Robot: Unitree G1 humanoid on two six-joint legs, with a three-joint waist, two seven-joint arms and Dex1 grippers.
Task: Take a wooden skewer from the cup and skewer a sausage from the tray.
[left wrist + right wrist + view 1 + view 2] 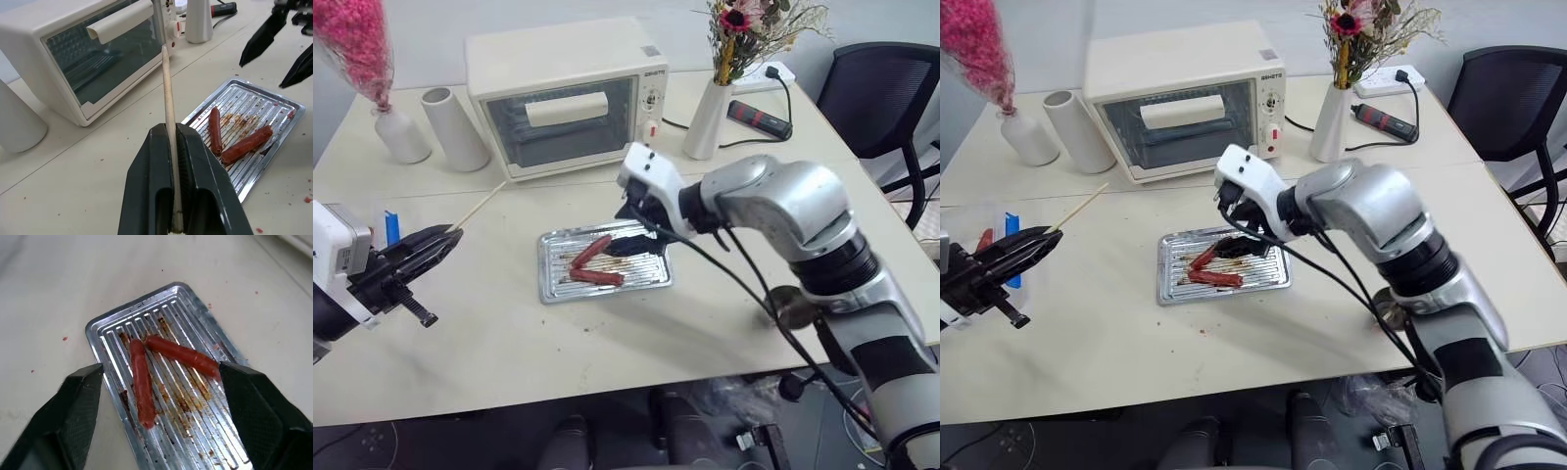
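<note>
My left gripper (438,242) is shut on the wooden skewer (167,103), which sticks out past the fingertips toward the toaster oven. The silver tray (551,285) lies mid-table with two reddish-brown sausages in it, one (590,251) angled and the other (597,277) lying flat. Just above the tray's far right part hangs my right gripper (159,370), open, its two black fingers straddling both sausages (141,382) without touching them. A grey-tan cup (789,308) shows partly behind my right forearm near the table's front edge.
A white toaster oven (568,93) stands behind the tray. Beside it are a white cylindrical vase (455,127), a vase of pink flowers (399,132) and a flower vase (707,122). A blue strip (391,225) sits by my left hand. A black chair (881,93) is at the far right.
</note>
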